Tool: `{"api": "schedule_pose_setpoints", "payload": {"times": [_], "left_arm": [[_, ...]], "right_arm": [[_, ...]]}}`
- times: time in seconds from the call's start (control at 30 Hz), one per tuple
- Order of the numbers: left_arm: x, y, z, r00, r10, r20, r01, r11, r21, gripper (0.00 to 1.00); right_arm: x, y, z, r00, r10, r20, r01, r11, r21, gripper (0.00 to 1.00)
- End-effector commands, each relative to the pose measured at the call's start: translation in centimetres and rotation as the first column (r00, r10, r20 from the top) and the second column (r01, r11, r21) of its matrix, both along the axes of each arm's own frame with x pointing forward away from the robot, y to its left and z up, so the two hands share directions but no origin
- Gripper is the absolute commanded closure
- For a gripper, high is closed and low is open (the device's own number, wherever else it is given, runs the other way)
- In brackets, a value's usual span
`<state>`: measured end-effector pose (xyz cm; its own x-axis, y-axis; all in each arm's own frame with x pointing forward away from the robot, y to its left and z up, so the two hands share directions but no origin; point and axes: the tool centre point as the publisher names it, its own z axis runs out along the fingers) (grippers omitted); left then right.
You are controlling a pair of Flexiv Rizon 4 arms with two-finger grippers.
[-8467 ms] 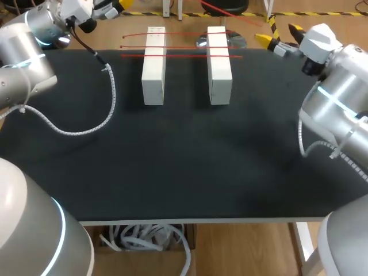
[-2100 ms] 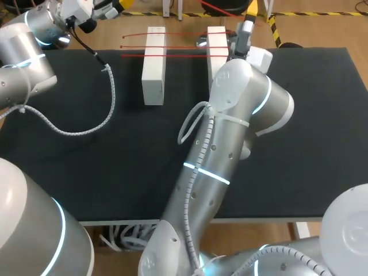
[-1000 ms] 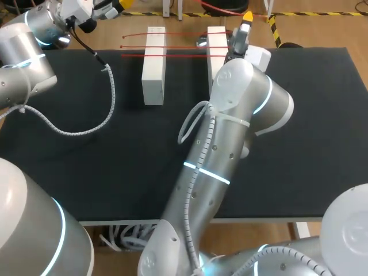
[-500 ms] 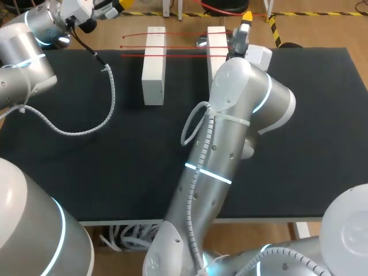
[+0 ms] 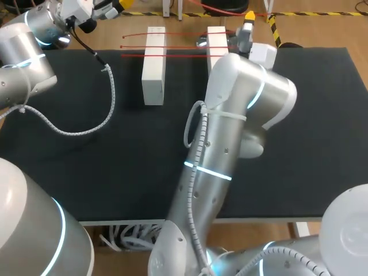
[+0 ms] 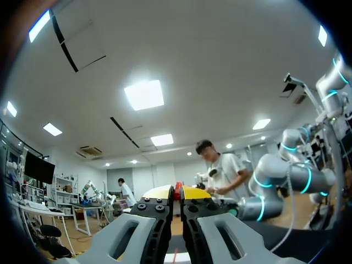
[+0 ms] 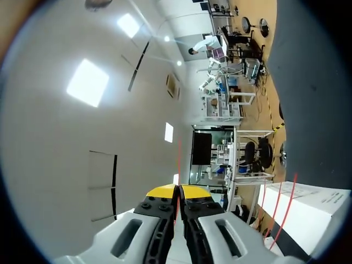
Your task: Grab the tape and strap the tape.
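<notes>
Head view shows the black table, with the right arm stretching across it from 5 o'clock to 12 o'clock and hiding much of one of two white blocks. The left arm sits at 10 o'clock. Three red tape strands lie across the blocks. The right gripper is past the far edge and the left gripper is at 11 o'clock. Only the right wrist view shows its jaws pinched on a red strand. The left wrist view shows the jaws pressed together, with a red speck between the tips that cannot be identified.
</notes>
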<state>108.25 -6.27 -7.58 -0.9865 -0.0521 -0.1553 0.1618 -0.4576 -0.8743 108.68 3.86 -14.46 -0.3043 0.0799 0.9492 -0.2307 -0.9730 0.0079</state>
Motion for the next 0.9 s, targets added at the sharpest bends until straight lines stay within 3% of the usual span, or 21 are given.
{"api": "schedule_pose_setpoints", "payload": {"times": [0.03,0.37,0.47,0.6,0.8,0.83,0.9], "left_arm": [[-0.1,-0.1,0.1,1.000,0.005,-0.001,-0.005,1.000,0.002,1.00],[-0.1,-0.1,0.1,1.000,0.005,-0.001,-0.005,1.000,0.002,1.00],[-0.4,-0.2,0.8,0.999,0.011,0.050,-0.017,0.991,0.131,1.00],[-0.5,0.2,1.2,0.997,0.066,0.047,-0.077,0.954,0.291,1.00],[-0.5,0.8,1.7,0.989,0.136,0.054,-0.144,0.849,0.509,1.00],[-0.5,0.9,1.9,0.988,0.142,0.066,-0.156,0.841,0.518,1.00],[-0.6,0.9,2.3,0.987,0.124,0.104,-0.162,0.791,0.591,1.00]], "right_arm": [[0.3,-0.4,0.6,0.999,0.006,-0.040,-0.007,1.000,-0.015,1.00],[0.3,-0.5,0.3,0.999,0.018,-0.047,-0.019,0.999,-0.027,1.00],[0.3,-0.5,0.2,0.998,0.024,-0.049,-0.026,0.999,-0.035,1.00],[0.3,-0.5,0.1,0.998,0.031,-0.053,-0.034,0.998,-0.049,1.00],[0.3,-0.4,-0.2,0.997,0.052,-0.064,-0.057,0.995,-0.080,1.00],[0.3,-0.4,-0.3,0.996,0.056,-0.066,-0.062,0.994,-0.085,1.00],[0.3,-0.3,-0.4,0.995,0.066,-0.072,-0.073,0.993,-0.096,1.00]]}}
